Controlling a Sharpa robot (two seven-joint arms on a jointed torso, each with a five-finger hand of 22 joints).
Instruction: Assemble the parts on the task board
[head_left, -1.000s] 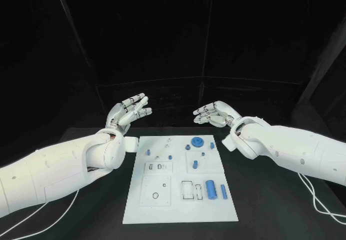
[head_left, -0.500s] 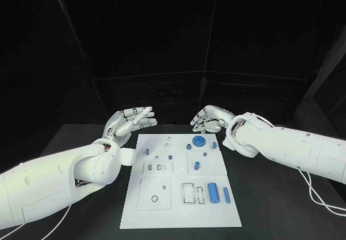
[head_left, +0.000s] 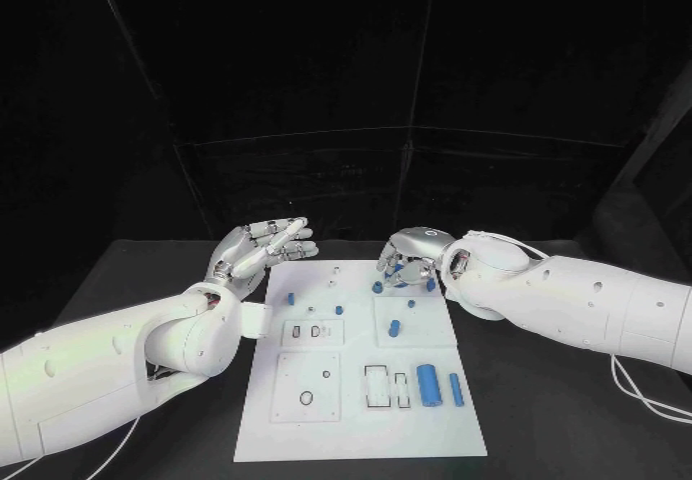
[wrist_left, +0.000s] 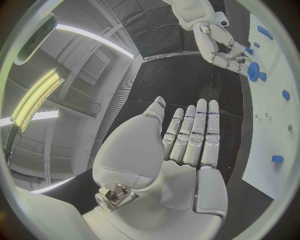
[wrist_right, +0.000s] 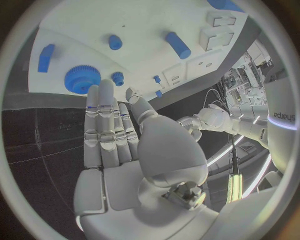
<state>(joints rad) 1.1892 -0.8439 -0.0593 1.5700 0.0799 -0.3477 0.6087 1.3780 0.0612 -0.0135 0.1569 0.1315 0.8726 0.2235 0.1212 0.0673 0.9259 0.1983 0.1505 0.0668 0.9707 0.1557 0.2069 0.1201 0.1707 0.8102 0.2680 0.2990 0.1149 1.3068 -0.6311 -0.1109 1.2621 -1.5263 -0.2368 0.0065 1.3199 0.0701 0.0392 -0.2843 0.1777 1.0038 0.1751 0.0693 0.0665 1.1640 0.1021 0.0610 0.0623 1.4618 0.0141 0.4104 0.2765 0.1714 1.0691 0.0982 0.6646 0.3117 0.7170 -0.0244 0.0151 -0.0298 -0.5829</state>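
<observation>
Watched the right robot hand (head_left: 411, 262) brought down and inward within the last second, from above the far edge of the desk (head_left: 144, 270) to just over the far end of the white board (head_left: 361, 430). Found its fingers loosely spread with nothing held, fingertips close to the big blue gear (wrist_right: 81, 78) but not yet touching it. Saw the left robot hand (head_left: 260, 245) lowered a little too, palm bare and fingers stretched out, holding nothing beside the board's far left corner. Judged this the opening reach, with the gear the likely first pick and no part yet moved. Counted two robot hands, one board, one big gear, one small gear (wrist_right: 117, 77) just beside it, two cylinders lying at the near end, and roughly five small pegs, the tiniest too small to count surely.
</observation>
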